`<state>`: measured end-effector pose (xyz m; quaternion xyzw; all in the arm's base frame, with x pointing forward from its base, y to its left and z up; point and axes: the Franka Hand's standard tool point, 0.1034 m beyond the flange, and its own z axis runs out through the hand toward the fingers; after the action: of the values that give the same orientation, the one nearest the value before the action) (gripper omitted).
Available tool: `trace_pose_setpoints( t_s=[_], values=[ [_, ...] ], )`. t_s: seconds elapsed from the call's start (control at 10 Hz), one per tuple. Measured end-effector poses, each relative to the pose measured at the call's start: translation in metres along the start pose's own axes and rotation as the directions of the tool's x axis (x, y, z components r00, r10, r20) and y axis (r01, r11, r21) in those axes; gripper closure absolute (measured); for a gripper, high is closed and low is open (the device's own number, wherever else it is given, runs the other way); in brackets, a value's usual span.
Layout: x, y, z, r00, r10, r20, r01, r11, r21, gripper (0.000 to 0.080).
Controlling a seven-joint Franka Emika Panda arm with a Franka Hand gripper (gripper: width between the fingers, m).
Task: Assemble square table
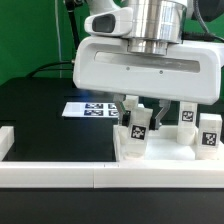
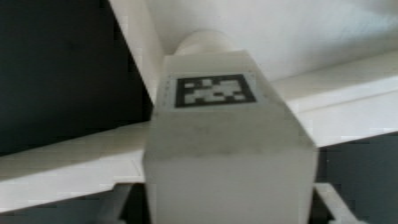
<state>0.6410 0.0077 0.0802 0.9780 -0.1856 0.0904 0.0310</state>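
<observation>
black table (image 1: 50, 125) w/ white rails (image 1: 60, 172) | green wall behind | hand (image 1: 137, 112) clamped on leg block (image 1: 136, 128)

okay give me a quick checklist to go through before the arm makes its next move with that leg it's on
1. Gripper is over a leg: ok, its fingers come down on either side of the tagged leg.
2. Grip is closed firmly: ok, the fingers are closed on the leg.
3. Leg is upright: no, it leans to the right with its tag facing the exterior camera.
4. Neighbouring legs are apart from it: ok, one leg and another stand off toward the exterior view's right.
5. Table top is in place: ok, the raised white top sits beneath the gripper.
6. Marker board is untouched: ok, it lies flat on the black table.
</observation>
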Motion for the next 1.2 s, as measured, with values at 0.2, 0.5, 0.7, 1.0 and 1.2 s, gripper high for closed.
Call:
trace_pose_setpoints(
  t_s=[0.2,0.5,0.7,1.0,1.2],
  values=[
    [0.000,0.005,0.001,0.978,0.208,-0.002,-0.208,0.978,-0.005,0.0511],
    [-0.002,0.015,0.002,0.833,0.549,0.070,-0.551,0.835,0.001,0.0511],
    [-0.002,0.024,0.005,0.661,0.742,0.113,-0.747,0.665,0.003,0.0509],
    [-0.004,0.029,0.005,0.475,0.870,0.129,-0.876,0.482,-0.025,0.0509],
    [-0.007,0.027,0.005,0.399,0.907,0.130,-0.912,0.408,-0.046,0.0509]
  ],
)
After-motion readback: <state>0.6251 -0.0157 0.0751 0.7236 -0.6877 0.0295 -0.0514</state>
